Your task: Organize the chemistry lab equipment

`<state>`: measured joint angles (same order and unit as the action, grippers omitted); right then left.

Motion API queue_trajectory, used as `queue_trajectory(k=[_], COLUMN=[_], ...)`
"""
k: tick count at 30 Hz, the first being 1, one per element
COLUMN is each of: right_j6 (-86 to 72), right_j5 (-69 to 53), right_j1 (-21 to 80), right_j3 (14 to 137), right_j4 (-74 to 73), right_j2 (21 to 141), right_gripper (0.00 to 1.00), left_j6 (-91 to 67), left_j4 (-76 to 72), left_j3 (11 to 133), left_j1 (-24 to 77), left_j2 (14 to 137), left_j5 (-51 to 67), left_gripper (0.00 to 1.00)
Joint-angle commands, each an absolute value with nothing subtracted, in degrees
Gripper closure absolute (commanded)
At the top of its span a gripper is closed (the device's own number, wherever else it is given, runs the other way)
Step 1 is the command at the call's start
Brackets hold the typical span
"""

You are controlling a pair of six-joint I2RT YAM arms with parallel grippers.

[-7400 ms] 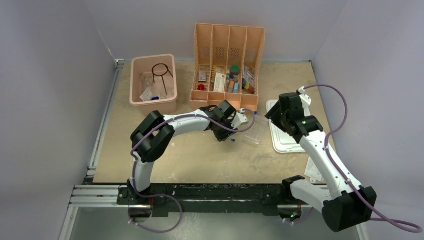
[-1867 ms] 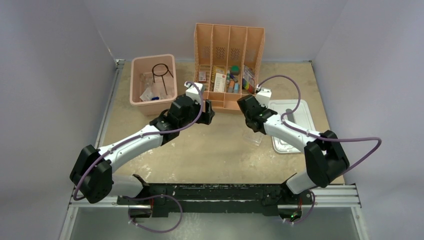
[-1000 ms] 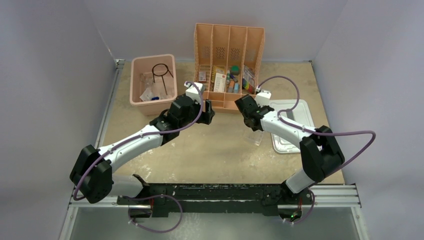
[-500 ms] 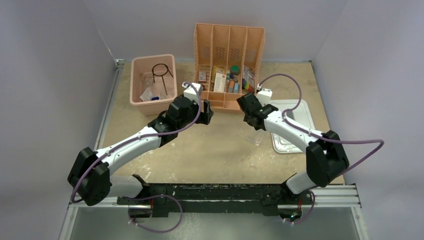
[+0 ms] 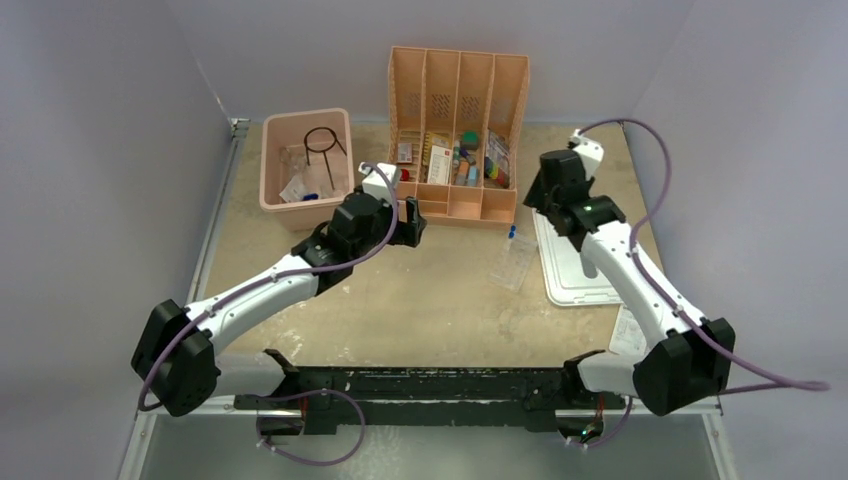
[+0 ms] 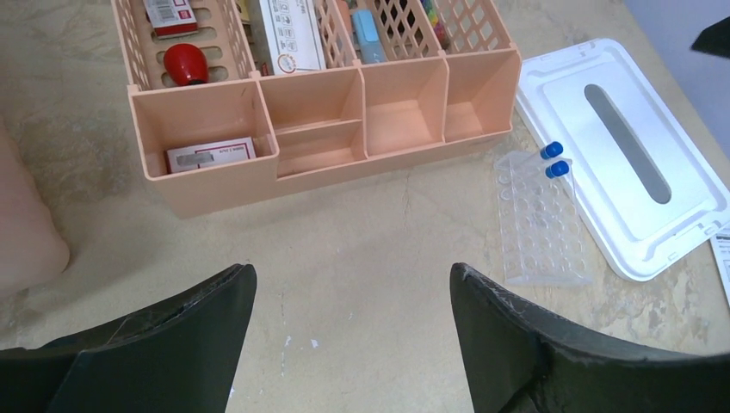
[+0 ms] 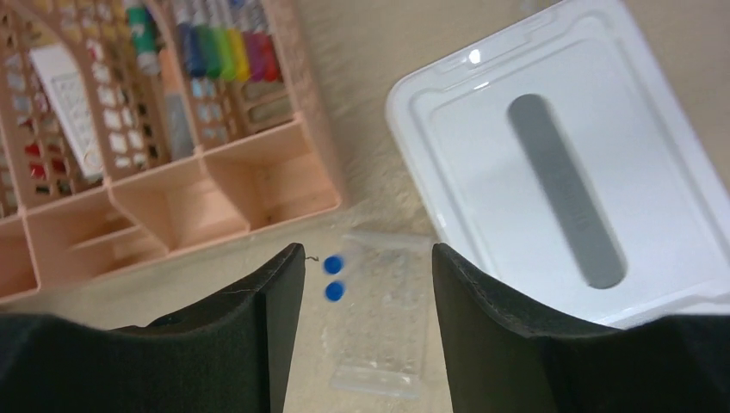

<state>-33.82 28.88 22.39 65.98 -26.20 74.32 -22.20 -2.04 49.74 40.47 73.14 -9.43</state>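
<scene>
Blue-capped tubes (image 6: 552, 150) are sitting in tube rack (image 6: 542, 219), 5 o'clock of organizer (image 5: 460, 214); rack likely awaiting stowing. Left gripper (image 6: 351, 277), right gripper (image 7: 368, 260) gaping, empty.

The tube rack (image 6: 542, 219) is of clear, smooth plastic, almost like glass. The two tubes (image 6: 552, 150) standing in it have glossy blue caps. The white lid (image 6: 564, 103) is smooth plastic with a light shine, and its grey strip (image 6: 626, 142) looks matt. The orange organizer (image 6: 327, 168) is matt plastic with lattice walls at the back. The table (image 6: 361, 258) has a beige, mottled surface, dull and scuffed, perhaps stone or laminate. The left end effector (image 6: 353, 284) has fingers (image 6: 163, 344) of black matt material with fine scratches. In the pink plastic bin (image 5: 305, 212), the tripod (image 5: 322, 140) is of thin black wire.
</scene>
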Motion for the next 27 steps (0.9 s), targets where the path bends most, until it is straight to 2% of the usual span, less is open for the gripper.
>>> queue_trajectory(k=[1,5,9,14,18,27], right_j6=[-29.79,-30.46,-32.12,-33.36,-31.83,-29.39], right_j5=[25.62,22.69,18.42,13.96,9.90,11.94], right_j1=[16.20,13.11,10.10,7.45,7.14,6.86], right_j3=[67.52,64.38,58.36,52.52,49.08,47.93], right_j4=[-28.43,-31.88,-31.66,-29.90,-27.02,-24.01], right_j2=[71.45,71.76,73.12,75.25,77.83,85.62], right_gripper=[0.41,0.42,0.44,0.56,0.55,0.53], left_j6=[-22.38,-15.87,-15.85,-22.18,-24.87,-25.64], left_j4=[-3.41,6.38,8.44,11.38,9.61,8.68], left_j3=[51.65,60.06,63.58,67.53,67.04,66.80], left_j1=[39.84,39.82,39.46,38.32,38.25,38.15], left_j2=[70.27,70.30,69.59,71.27,71.01,71.70], left_j5=[-10.83,-17.37,-20.56,-16.80,-14.47,-13.88], left_gripper=[0.17,0.16,0.16,0.16,0.16,0.16])
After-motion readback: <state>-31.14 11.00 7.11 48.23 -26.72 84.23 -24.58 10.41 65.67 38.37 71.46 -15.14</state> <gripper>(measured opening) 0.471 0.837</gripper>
